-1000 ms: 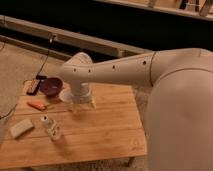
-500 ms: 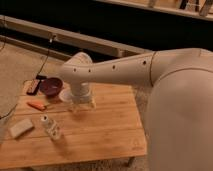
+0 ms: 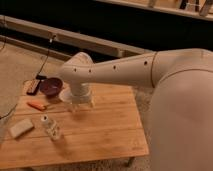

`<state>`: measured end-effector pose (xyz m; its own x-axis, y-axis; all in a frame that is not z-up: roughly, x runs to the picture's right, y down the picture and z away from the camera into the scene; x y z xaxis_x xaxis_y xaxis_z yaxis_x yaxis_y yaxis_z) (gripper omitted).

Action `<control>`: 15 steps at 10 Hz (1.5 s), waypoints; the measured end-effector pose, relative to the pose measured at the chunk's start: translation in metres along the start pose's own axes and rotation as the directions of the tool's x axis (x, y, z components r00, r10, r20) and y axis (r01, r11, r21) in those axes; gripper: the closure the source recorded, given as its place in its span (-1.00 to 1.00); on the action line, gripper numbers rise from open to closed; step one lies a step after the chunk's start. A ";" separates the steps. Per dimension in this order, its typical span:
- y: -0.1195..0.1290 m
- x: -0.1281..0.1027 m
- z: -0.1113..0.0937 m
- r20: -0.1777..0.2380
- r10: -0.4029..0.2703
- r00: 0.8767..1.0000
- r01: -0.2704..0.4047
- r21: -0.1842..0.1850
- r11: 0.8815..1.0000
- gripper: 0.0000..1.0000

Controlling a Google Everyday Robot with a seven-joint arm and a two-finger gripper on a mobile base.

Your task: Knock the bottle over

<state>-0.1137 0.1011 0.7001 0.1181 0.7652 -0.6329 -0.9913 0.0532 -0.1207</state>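
Worktop [image 3: 107,127]: pale wooden slats, low, set on a beige carpet [image 3: 20,65]. Behind it a dark wall is seen, with a light rail [image 3: 95,44] running along its foot and a thin cable [image 3: 46,59] hanging down to the floor.

Far left corner of the worktop: a dark bowl [image 3: 51,86], with a flat black object [image 3: 34,86] lying just beside it at the edge. An orange stick [image 3: 36,105] is laid flat in front of the bowl. A pale block [image 3: 21,128] is placed near the left front edge.

The arm [image 3: 125,72], white and thick, is stretched in from the right across the back of the worktop. The hand [image 3: 80,105] is hung point-down from the wrist, well above the slats, just right of the bowl. It is partly open; nothing is seen held in it.

The bottle [image 3: 50,126] is found upright, white cap on top, between the block and the middle of the worktop. It is placed in front of the hand and to its left, nearer the front edge, apart from it and not touched. The orange stick lies behind the bottle, on the bowl's side.
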 end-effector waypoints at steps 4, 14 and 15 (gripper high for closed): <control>0.018 0.000 0.002 0.015 -0.088 0.996 0.088 0.028 0.996 -0.30; 0.050 -0.032 0.018 0.010 -0.184 0.983 0.180 0.166 0.969 -0.30; 0.048 -0.033 0.020 0.007 -0.193 0.981 0.188 0.189 0.964 -0.30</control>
<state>-0.1659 0.0915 0.7305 0.3066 0.7448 -0.5927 -0.9442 0.3167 -0.0904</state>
